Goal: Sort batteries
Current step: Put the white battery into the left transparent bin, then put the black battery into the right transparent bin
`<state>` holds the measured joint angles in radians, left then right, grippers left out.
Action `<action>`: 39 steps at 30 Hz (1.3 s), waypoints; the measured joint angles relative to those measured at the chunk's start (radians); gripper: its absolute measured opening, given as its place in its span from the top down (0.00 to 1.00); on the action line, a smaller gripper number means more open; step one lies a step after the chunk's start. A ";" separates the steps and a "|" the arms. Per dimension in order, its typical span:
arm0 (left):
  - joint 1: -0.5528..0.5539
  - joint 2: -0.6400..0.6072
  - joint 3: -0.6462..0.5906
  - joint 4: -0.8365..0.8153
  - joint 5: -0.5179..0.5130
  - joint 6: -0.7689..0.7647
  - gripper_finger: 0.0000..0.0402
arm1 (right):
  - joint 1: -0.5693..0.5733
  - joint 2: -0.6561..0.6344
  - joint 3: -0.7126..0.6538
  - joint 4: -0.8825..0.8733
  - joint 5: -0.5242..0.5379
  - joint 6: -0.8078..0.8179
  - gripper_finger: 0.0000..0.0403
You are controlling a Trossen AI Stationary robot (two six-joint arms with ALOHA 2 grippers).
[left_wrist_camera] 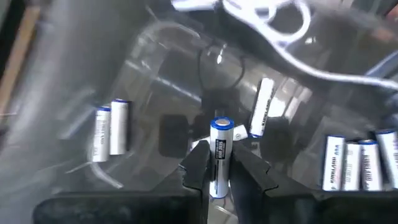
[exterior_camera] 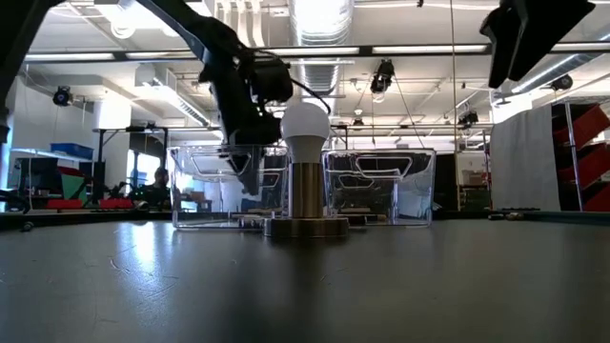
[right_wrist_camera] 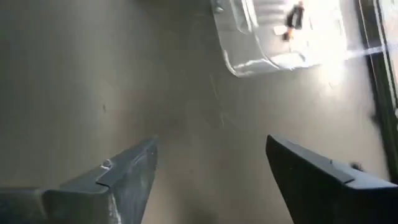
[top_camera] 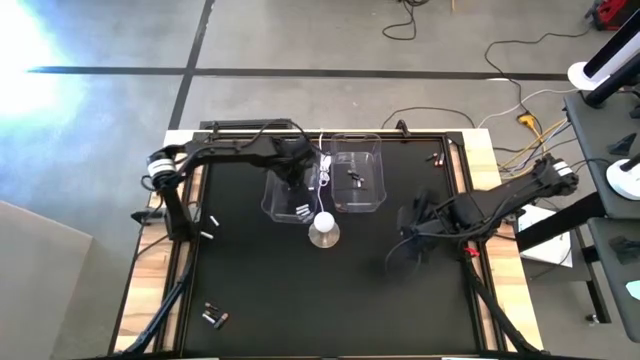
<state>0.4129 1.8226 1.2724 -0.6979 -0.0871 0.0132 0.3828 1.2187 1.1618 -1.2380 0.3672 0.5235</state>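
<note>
Left gripper (left_wrist_camera: pixel 219 171): pinching one silvery battery (left_wrist_camera: pixel 219 155) lengthwise along its fingers, blue cap pointing outward, above the left clear bin (top_camera: pixel 290 190).
Right gripper (right_wrist_camera: pixel 211 180): spread wide, holding nothing, over bare table (top_camera: pixel 330 300).

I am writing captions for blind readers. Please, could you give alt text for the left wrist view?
The left gripper holds one silvery-white battery upright between its jaws, over a clear plastic bin. More silvery-white batteries lie in the bin, and a white cable runs behind.
</note>
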 joint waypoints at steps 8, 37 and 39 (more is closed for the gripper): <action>-0.029 0.070 -0.031 0.014 0.002 0.002 0.91 | -0.062 -0.040 -0.047 -0.004 -0.001 0.056 0.19; -0.200 -0.484 -0.091 0.000 -0.214 -0.187 0.45 | -1.203 0.062 -0.092 0.083 -0.236 -0.239 0.25; -0.250 -0.563 -0.128 0.092 -0.249 -0.211 0.45 | -1.281 0.101 -0.092 0.184 -0.309 -0.225 0.27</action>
<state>0.1631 1.2599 1.1446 -0.6060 -0.3359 -0.1978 -0.8983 1.3193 1.0702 -1.0544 0.0578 0.2987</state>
